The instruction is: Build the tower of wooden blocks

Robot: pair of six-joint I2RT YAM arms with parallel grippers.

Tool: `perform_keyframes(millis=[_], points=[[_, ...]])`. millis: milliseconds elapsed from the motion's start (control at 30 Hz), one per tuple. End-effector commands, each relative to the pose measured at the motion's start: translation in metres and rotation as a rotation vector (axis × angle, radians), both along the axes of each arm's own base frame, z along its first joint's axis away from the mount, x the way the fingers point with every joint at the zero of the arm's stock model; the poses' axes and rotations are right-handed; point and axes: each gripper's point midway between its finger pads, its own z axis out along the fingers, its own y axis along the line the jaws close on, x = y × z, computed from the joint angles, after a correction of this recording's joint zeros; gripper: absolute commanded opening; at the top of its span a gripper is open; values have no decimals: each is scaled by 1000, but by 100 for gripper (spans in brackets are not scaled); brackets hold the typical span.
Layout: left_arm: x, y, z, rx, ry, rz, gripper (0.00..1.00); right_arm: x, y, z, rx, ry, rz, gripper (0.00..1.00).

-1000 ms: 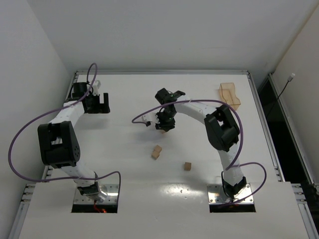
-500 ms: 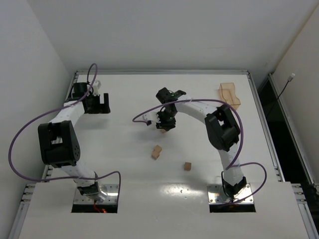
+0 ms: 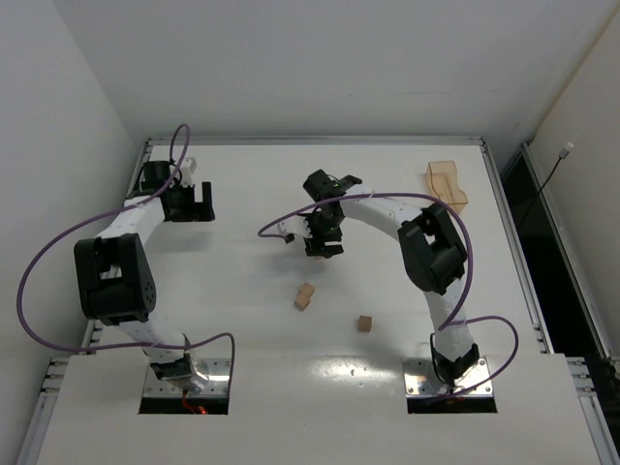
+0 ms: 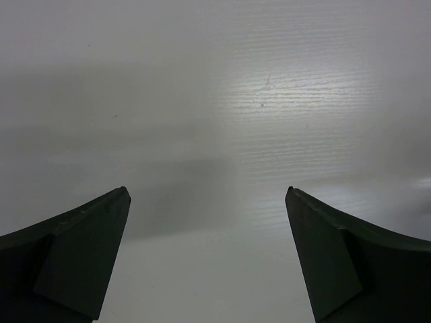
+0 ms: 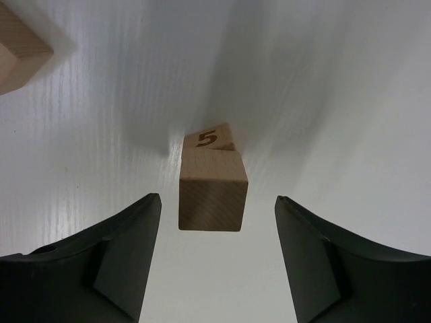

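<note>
- R gripper (image 5: 217, 197): fingers spread, visible gap on both sides of the block between them, no contact, nothing held.
- L gripper (image 4: 207, 195): fingers wide apart, nothing between them, only bare tabletop (image 4: 222, 101) below. It sits near the far left corner, well apart from the blocks.
- Tower so far: plain top block (image 5: 213, 192) against a block marked 5 (image 5: 207, 138). Reads as 2 stacked, the top one a bit twisted vs the lower. Can't confirm full seating. It sits mid tabletop, under the R gripper.
- Loose blocks: a touching pair and a single one, all twd the near edge from the stack. R wrist view also shows a block corner (image 5: 20, 47) at its upper left.
- Amber tray (image 3: 447, 182) at the far right corner, not part of the task.
- Handling (judgement): small cubes, prob v. light, stiff, not fragile. Smooth wood, so may slip under a weak pinch.
- Where to grip: 2 opposite flat side faces, about mid-height, fingers square to the faces, not on corners.
- Risk: stack is light, so a finger brush could knock it over. Approach and withdraw straight up/down.
</note>
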Motion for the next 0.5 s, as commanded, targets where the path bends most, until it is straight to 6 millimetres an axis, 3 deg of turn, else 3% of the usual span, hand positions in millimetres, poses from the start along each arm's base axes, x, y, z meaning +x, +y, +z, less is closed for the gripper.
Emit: perform_keyframes(millis=[0, 467], points=[[10, 3, 12, -14, -45, 3, 100, 9, 12, 21, 72, -34, -10, 66], [10, 7, 12, -14, -45, 13, 100, -1, 19, 7, 74, 31, 36, 63]])
